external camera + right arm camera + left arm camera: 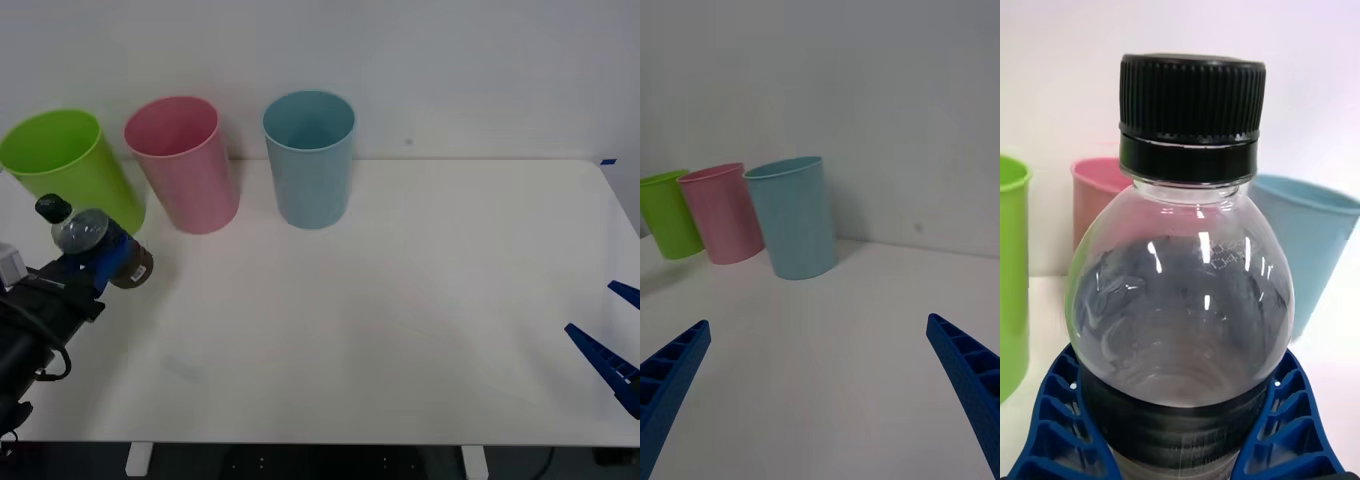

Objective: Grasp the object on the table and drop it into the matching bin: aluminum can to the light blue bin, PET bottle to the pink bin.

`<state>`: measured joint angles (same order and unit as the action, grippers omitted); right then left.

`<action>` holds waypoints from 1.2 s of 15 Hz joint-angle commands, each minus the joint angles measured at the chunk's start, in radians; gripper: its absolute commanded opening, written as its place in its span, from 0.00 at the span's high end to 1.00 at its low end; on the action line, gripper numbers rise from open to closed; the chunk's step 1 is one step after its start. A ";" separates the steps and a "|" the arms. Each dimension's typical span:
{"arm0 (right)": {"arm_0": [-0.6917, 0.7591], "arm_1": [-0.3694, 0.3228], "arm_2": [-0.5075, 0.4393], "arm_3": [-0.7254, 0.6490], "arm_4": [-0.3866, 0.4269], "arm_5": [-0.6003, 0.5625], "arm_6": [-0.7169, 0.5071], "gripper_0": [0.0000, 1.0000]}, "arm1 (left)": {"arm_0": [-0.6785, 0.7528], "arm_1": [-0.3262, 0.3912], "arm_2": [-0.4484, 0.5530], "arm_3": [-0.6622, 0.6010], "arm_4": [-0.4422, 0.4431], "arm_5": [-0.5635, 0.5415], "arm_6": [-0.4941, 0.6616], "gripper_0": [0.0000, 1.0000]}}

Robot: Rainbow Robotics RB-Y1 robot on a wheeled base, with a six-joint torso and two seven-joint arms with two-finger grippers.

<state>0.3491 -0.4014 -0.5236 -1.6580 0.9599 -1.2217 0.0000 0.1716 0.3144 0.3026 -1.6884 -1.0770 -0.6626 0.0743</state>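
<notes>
— PET bottle [85, 232], where is it?

— Pinched in the left hand [100, 262], at the left edge of the table [400, 300]. The blue fingers [1052, 420] wrap its dark label on both sides, and the black cap [1191, 105] points up. It looks lifted clear of the surface, though I can't be sure from this angle.

— And the bins?

— Three stand in a row along the far edge: a lime green bin [70, 165] on the left, the pink bin [185, 165] in the middle, the light blue bin [310, 160] to its right. The bottle is just in front of the green one.

— The other arm?

— The right hand [610, 330] hangs at the table's right edge, fingers [670, 375] spread wide, holding nothing.
</notes>
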 commanded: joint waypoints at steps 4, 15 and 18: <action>0.000 0.000 0.000 0.000 0.000 0.000 0.000 0.00 | -0.001 0.002 0.023 -0.146 -0.001 0.029 0.186 1.00; 0.000 0.000 0.000 0.000 0.000 0.000 0.000 0.00 | -0.208 0.026 0.053 -0.182 -0.132 0.164 0.341 0.99; 0.000 0.000 0.000 0.000 0.000 0.000 0.000 0.00 | -0.310 0.026 0.026 -0.106 -0.201 0.176 0.354 0.98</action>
<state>0.3491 -0.4015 -0.5236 -1.6581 0.9599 -1.2217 0.0000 -0.1113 0.3405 0.3352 -1.8183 -1.2667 -0.4870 0.4262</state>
